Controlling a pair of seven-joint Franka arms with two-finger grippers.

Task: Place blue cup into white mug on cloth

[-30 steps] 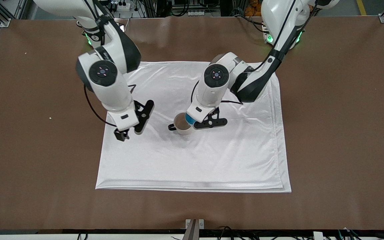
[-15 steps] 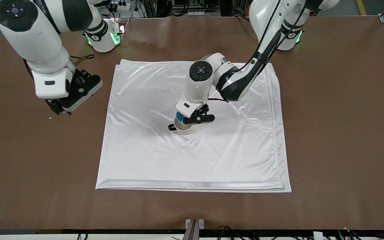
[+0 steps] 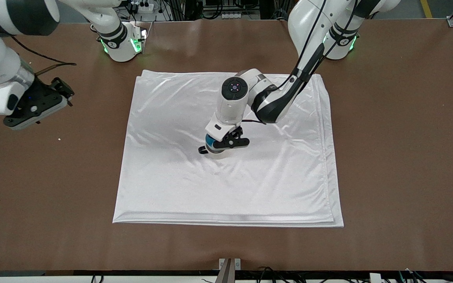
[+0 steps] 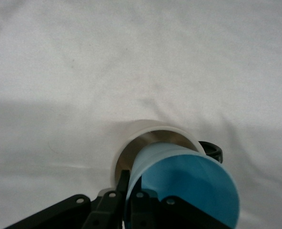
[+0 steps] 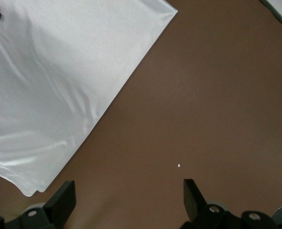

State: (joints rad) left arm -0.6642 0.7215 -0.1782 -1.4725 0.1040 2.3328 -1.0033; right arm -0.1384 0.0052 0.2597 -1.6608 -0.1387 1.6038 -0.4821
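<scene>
The white mug (image 3: 218, 153) with its black handle (image 3: 202, 149) stands on the white cloth (image 3: 250, 188), near the cloth's middle. My left gripper (image 3: 226, 143) is right over the mug, shut on the blue cup (image 3: 210, 140). In the left wrist view the gripper (image 4: 130, 191) pinches the cup's wall, one finger outside and one inside. The blue cup (image 4: 188, 186) is tilted, with its lower end in the mouth of the mug (image 4: 150, 136). My right gripper (image 3: 34, 112) is open and empty over the bare table at the right arm's end, off the cloth.
The brown table (image 3: 399, 157) surrounds the cloth on all sides. A small white speck (image 3: 59, 139) lies on the table near my right gripper and also shows in the right wrist view (image 5: 179, 165), beside the cloth's corner (image 5: 60, 71).
My right arm has swung off the cloth to its own end of the table. My left gripper has carried the blue cup from beside the mug onto the mug's mouth.
</scene>
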